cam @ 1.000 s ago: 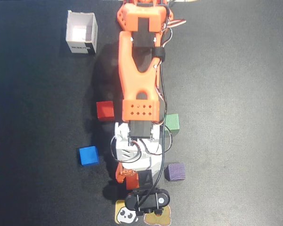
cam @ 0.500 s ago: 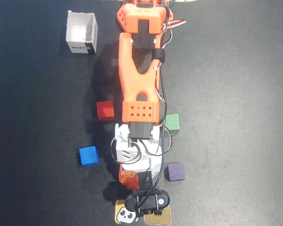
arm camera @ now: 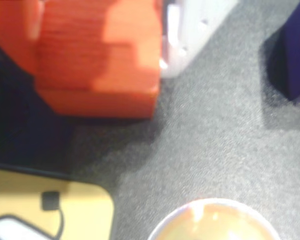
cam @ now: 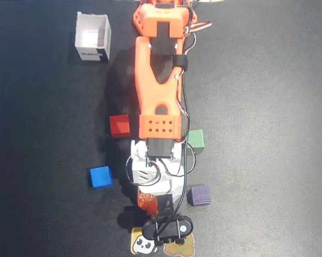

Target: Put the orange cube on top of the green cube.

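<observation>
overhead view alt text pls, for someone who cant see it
An orange robot arm reaches down the middle of a dark mat, its gripper near the bottom edge. Around it lie a red cube, blue cube, green cube and purple cube; a white box sits top left.

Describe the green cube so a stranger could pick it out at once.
In the overhead view, find the orange robot arm running down the middle of the dark mat. The green cube sits against its right side, opposite the red cube. It is the only green block.
</observation>
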Available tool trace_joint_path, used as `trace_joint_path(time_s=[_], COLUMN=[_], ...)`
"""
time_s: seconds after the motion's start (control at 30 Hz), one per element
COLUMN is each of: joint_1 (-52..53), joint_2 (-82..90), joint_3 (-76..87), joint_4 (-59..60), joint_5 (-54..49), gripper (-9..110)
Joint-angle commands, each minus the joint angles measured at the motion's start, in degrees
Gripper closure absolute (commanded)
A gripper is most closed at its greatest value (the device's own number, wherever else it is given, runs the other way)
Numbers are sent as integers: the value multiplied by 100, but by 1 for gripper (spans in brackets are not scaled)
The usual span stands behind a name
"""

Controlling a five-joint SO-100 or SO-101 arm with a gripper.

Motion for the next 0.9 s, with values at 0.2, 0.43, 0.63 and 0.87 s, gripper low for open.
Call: trace_joint_path(time_s=[0.2,0.43,0.63,0.87], joint_1=[62,0,-299,-817], joint_2=[984,2408,3366,4324], joint_3=[193,1248,2188,3322], joint_4=[536,624,659,492], joint_5=[475,729,940,1336], gripper=[94,94,94,94])
